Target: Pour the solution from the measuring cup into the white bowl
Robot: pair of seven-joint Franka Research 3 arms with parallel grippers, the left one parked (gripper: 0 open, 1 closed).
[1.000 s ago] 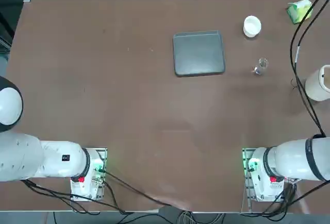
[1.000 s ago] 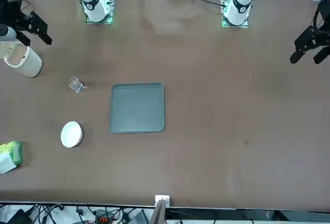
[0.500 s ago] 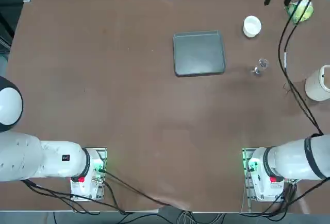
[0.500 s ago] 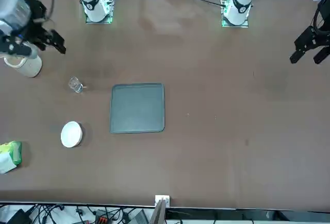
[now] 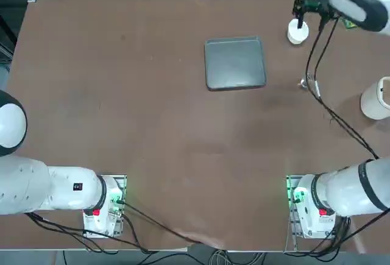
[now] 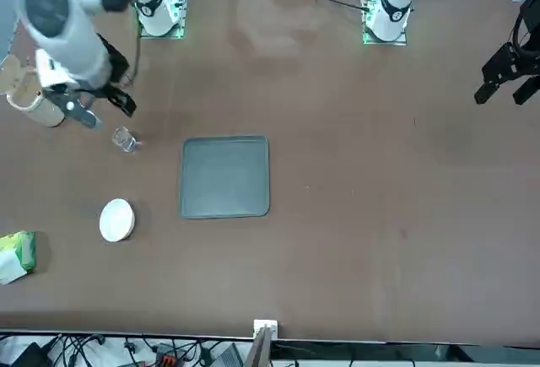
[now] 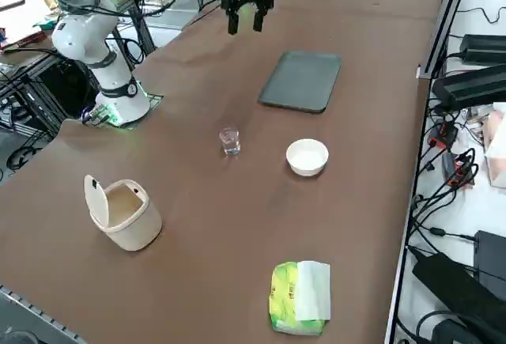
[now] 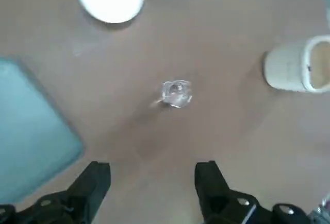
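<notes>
- My right gripper (image 8: 152,180) hung high above the brown table (image 7: 237,225), its two black fingers spread wide with nothing between them, the wrist camera looking straight down.
- Off to one side of that gap, and far below it, stood the tiny clear measuring cup (image 8: 177,93), upright on bare tabletop and untouched; I judged the approach had not yet lined up and the descent was yet to be made.
- The small round white bowl (image 7: 307,156) sat close beside the cup, apart from it, with the flat grey tray (image 7: 301,80) further along the table.
- The big cream-white cylindrical container (image 7: 122,213) with its lid flipped up stood on the cup's other side, well apart, and a green tissue packet (image 7: 300,297) lay near the table's edge.
- As I saw it, the chief risk was the cup itself: almost see-through, light and narrow, it could be nudged by one finger on the way down and tipped, spilling the solution before any pour.
- A grip closed too high or off-centre might have let the smooth cup slip or twist.
- The arm's black cable (image 5: 317,88) trailed over the cup's spot in the overhead view; I thought a low sweep could drag it across the cup.
- A hurried tilt over so small a bowl might have sent liquid past its rim.
</notes>
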